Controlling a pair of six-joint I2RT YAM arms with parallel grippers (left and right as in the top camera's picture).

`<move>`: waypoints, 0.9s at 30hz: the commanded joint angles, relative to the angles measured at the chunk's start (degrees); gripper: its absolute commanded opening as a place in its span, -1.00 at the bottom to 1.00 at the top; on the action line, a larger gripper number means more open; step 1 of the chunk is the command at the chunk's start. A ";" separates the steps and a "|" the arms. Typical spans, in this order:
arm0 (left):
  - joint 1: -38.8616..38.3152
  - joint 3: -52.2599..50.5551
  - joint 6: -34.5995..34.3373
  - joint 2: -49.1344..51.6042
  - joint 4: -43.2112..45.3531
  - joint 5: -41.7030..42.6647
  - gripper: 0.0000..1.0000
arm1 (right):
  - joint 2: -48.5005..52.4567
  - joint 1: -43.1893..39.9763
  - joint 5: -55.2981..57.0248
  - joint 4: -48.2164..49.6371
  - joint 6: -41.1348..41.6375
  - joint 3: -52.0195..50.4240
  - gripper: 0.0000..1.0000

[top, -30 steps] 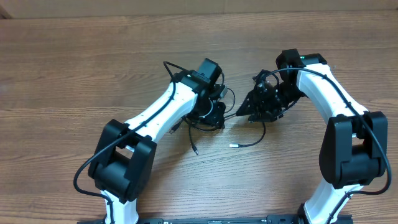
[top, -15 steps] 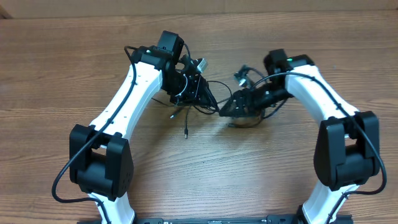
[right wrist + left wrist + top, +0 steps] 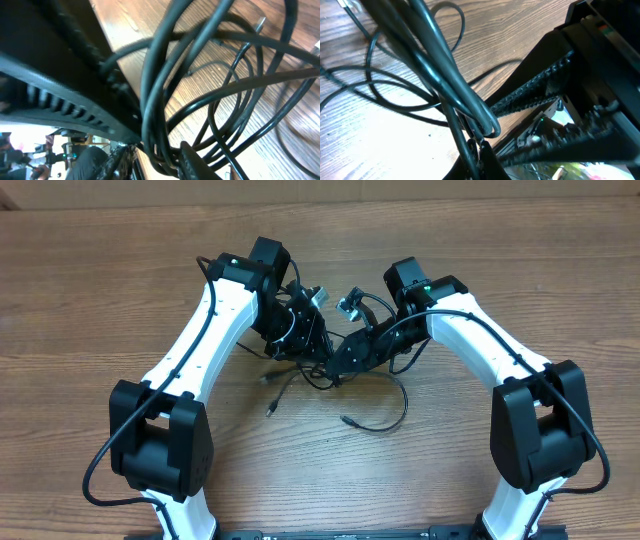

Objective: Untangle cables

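The cables [image 3: 385, 410] are thin black cords in a tangle at the table's middle, with loose strands and plug ends trailing toward the front. My left gripper [image 3: 318, 348] is shut on a bundle of cables [image 3: 451, 75], which runs up from between its fingers [image 3: 479, 150]. My right gripper [image 3: 340, 360] is closing on several strands of cables [image 3: 155, 100] between its fingers [image 3: 155, 155]. The two grippers are almost touching, tip to tip, over the tangle. In each wrist view the other gripper's black body fills part of the frame.
The wooden table [image 3: 500, 240] spreads all round. A plug end [image 3: 271, 410] lies at the front left of the tangle and another [image 3: 345, 420] at the front middle. A wrist camera [image 3: 350, 304] sticks up behind the fingers of each gripper.
Both grippers have moved left and come together with the cables. The right gripper has closed in on the left one. A loop of cable has dropped toward the front.
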 commanded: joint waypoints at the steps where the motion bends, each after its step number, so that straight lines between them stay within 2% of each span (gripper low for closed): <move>1: -0.26 0.96 3.39 -1.27 -1.18 2.29 -0.92 | -1.09 0.26 4.07 0.66 1.27 -0.13 -0.46; 8: 1.07 0.96 11.32 -1.27 -6.45 2.36 -0.91 | -1.09 0.11 5.05 1.60 3.39 -0.13 -0.45; 20: 1.07 0.96 11.47 -1.27 -4.72 5.09 -0.92 | -1.09 1.68 5.09 3.43 12.41 -0.13 -0.43; 23: 1.09 0.98 11.45 -1.27 -4.39 7.30 -0.92 | -1.09 2.58 8.92 3.85 15.26 -0.13 -0.50; 27: 1.97 1.99 11.54 -1.53 -5.29 10.21 -0.92 | -0.87 3.54 23.76 4.31 25.75 -0.13 -0.77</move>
